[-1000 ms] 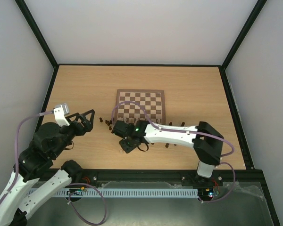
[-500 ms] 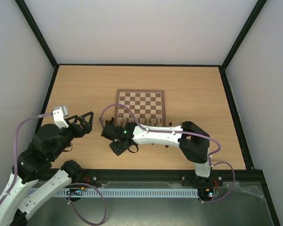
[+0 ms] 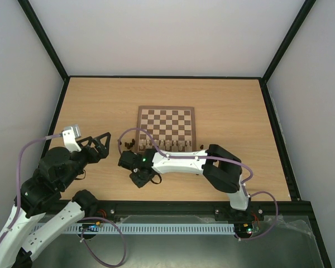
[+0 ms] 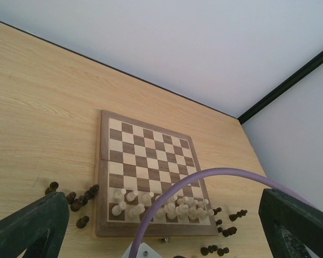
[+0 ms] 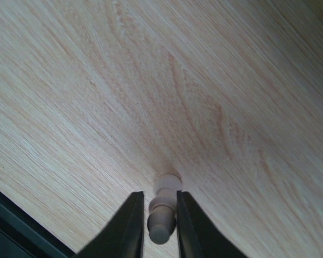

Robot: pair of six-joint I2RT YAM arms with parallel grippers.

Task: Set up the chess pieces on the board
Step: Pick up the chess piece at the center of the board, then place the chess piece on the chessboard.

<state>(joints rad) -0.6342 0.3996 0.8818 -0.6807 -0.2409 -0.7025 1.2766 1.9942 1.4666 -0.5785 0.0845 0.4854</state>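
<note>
Overhead and wrist views of the chess set-up. The board [image 3: 166, 120] lies mid-tabletop [image 3: 234, 106], beyond both arms. We see pale chess pieces [image 4: 167, 207] crowded on its two nearest rows, while the squares farther off are bare. Dark pieces [image 4: 78, 199] lie scattered on the tabletop just off the board's near left corner, and further dark pieces [image 4: 226, 231] lie off its near right corner. The right end effector [image 5: 160, 196], reaching left of the board's near edge, is narrowed onto a single pale piece [image 5: 161, 215] clamped between its fingers. We cannot tell whether the piece's far end touches the wood. The left end effector [image 3: 99, 142] stands wide and holds nothing, well left of the board.
</note>
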